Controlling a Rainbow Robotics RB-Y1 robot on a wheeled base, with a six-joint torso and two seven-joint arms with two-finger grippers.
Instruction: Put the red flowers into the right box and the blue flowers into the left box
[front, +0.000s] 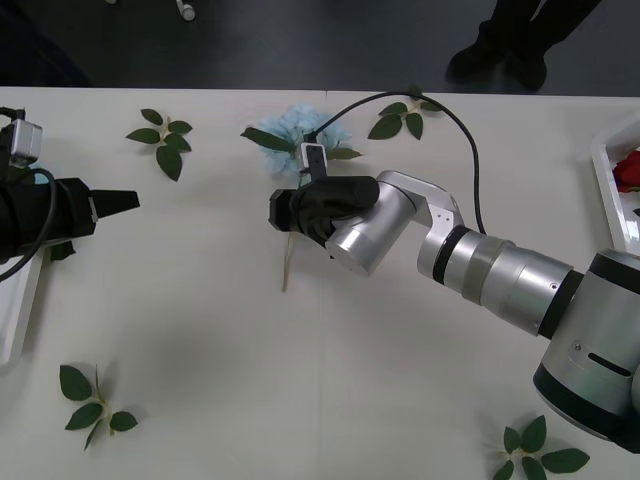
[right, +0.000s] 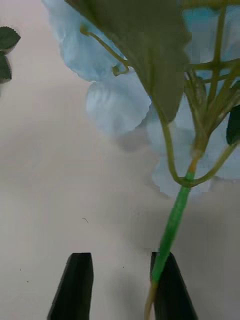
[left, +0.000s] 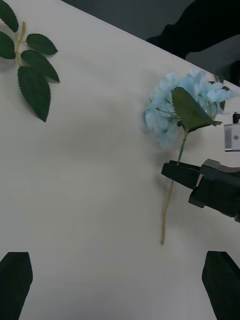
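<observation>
One of the blue flowers (front: 295, 125) lies on the table at the far middle, its stem running toward me. My right gripper (front: 285, 210) is down over that stem just below the bloom. In the right wrist view the gripper (right: 122, 287) is open, and the green stem (right: 171, 232) runs along the inner edge of one finger (right: 172, 290). My left gripper (front: 122, 203) hovers open at the left, pointing at the flower (left: 170, 110), with the right gripper (left: 182, 174) beyond it. The left box (front: 18, 310) shows at the left edge. The right box (front: 602, 165) holds a red flower (front: 628, 168).
Loose green leaf sprigs lie at the far left (front: 165, 135), the far right of the flower (front: 405, 115), the near left (front: 90, 405) and the near right (front: 535, 455). A black cable (front: 470, 150) arcs over my right arm. Someone's dark shoes stand beyond the table.
</observation>
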